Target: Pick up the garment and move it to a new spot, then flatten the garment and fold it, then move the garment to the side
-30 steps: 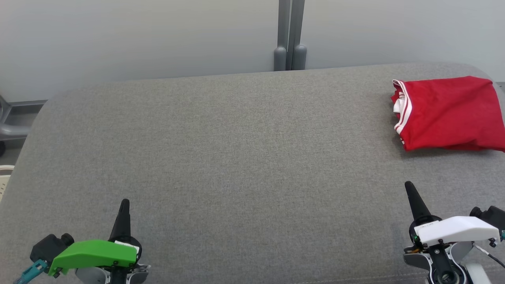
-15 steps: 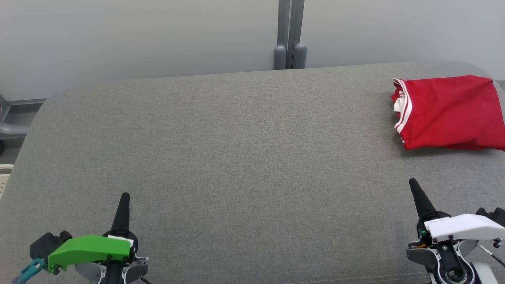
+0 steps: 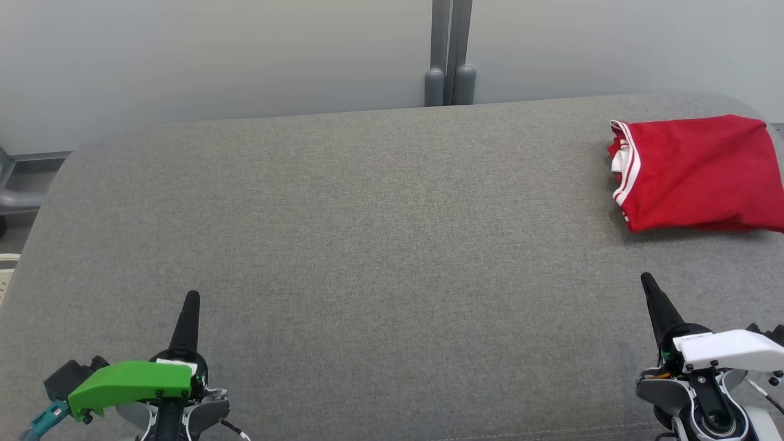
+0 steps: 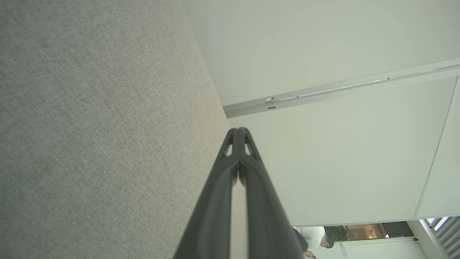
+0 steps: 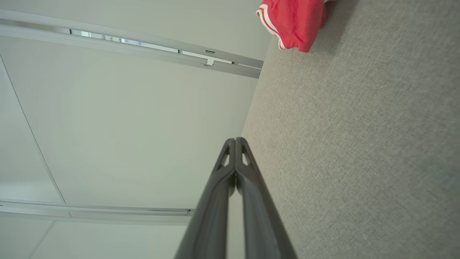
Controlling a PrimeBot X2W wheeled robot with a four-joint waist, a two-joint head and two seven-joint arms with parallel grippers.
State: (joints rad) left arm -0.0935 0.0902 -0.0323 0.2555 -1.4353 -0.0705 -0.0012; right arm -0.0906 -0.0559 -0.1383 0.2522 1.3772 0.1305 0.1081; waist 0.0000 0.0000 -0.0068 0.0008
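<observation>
- Head view: the left claw (image 3: 191, 300) and the right claw (image 3: 647, 282) hover low over the grey padded surface (image 3: 367, 245), each near the front edge. Both have their two dark fingers pressed together into one point, and they pinch nothing.
- Head view: the red garment (image 3: 692, 174) lies ahead of the right claw and a little to its right, well apart from the tip. It is far to the right of the left claw. It looks like a folded packet, with the white-striped hem turned toward the left claw's side.
- Left wrist view: the left claw (image 4: 239, 132) is closed, tip against tip. The grey surface runs along one side of it and a pale wall (image 4: 323, 43) is beyond. A person (image 4: 316, 237) sits far behind.
- Right wrist view: the right claw (image 5: 235, 142) is also closed and empty. The garment (image 5: 294, 21) shows far beyond its tip, not touched.
- My judgement: the garment seems already folded and put to the side, so the last step looks finished. If more handling is wanted, the right claw must spread its fingers and reach forward to the near edge of the cloth.
</observation>
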